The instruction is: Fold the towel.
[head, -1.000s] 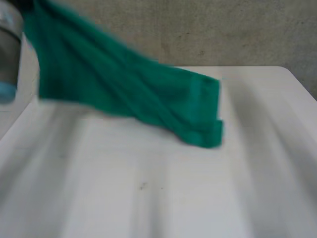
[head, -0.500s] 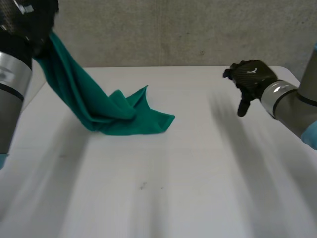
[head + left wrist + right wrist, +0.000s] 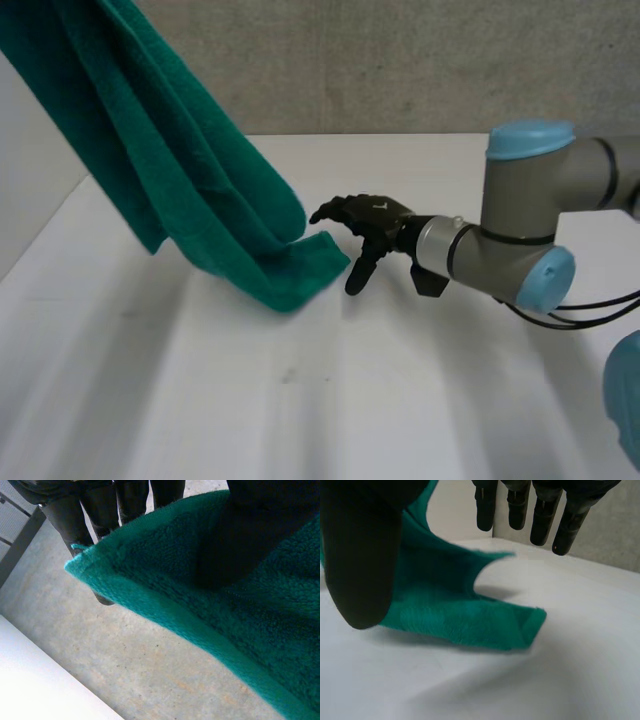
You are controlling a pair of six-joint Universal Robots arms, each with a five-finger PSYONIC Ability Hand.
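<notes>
A green towel (image 3: 180, 170) hangs slanting from high at the left, and its low end rests in a fold on the white table (image 3: 300, 420). In the left wrist view the towel (image 3: 225, 605) is pinched between the thumb and fingers (image 3: 75, 515) of my left hand. My right hand (image 3: 365, 225) hovers low over the table just right of the towel's low end, a small gap apart. It is open, with fingers (image 3: 540, 510) hanging straight beside the folded end (image 3: 465, 620) and nothing in them.
My right arm (image 3: 530, 230), with its blue caps, reaches across the table's right half. A grey wall (image 3: 400, 60) runs behind the table's far edge. The table's left edge (image 3: 40, 240) passes below the hanging towel.
The right hand has swung leftward across the table to the towel's low end. The towel now hangs higher and straighter, with less of it lying on the table.
</notes>
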